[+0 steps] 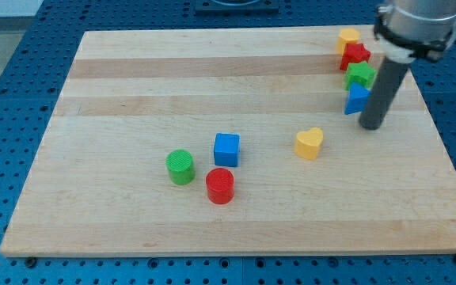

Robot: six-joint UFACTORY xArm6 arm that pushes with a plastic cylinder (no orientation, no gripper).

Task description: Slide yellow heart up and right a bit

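- The board (133, 71) is light wood and lies on a blue table (6, 47) full of little holes.
- The green cylinder (180, 167) stands furthest to the view's left, in the lower half of the board.
- The red cylinder (220, 186) is just beside it, a little lower and to the view's right. I cannot tell if they touch.
- The blue cube (226, 149) sits just above the red cylinder, near the green one.
- The yellow heart (309, 143) sits alone near the middle of the board, well apart from those three. Nothing touches it.
- Four blocks stand close in a line going down near the view's top right corner.
- The yellow block (348, 37) is at the top of that line. Its shape is hard to tell.
- The red star (355, 55) comes next, then the green block (361, 75), then the blue block (356, 100) at the bottom.
- My tip (372, 127) is down on the board, just below and right of the blue block.
- My tip is a bare rod, so it grabs nothing. It is to the right of the yellow heart and a bit higher, with bare wood between them.
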